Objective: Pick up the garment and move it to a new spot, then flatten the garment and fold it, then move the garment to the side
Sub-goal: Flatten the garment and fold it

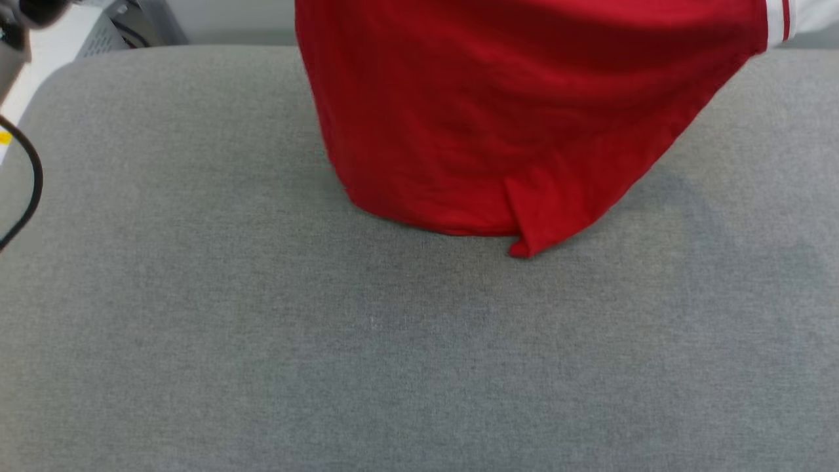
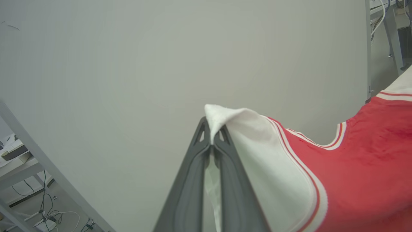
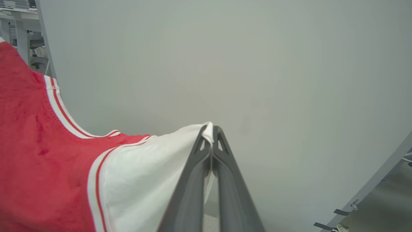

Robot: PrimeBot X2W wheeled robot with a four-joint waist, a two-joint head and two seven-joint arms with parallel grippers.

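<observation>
One shirt [image 1: 498, 118], soft red knit with a faint nap, hanging spread above the far half of the table [image 1: 328, 367], about mid-width. Lower edge curved and lightly creased, with one small folded corner pointing down at the cloth top; touching it or just clear, cannot tell.

Two short white sleeves, smooth and thin, each drawn out into a peak. Left sleeve [image 2: 267, 154] pinched at its tip by the left gripper [image 2: 210, 129], jaws clamped together on the fabric, a little white cloth poking out above the tips and more trailing down between the two fingers. Right sleeve [image 3: 145, 174] caught the same way by the right gripper [image 3: 211, 132], jaws closed tight on its edge. Two fingers [image 3: 190, 187] per gripper, long, dark grey, matt plastic, tapering to a point, with small triangular cut-outs near the tips.

Thin red stripes on white banding along each sleeve seam. One rounded collar [image 2: 322, 143], ribbed, striped red and white, sagging between the two raised shoulders.

Table covered in grey woven cloth, flat, fine-grained, with a rounded far-left corner. One black cable [image 1: 33, 190] looping at the left edge. Plain pale wall [image 2: 128, 64] behind, smooth and unmarked
</observation>
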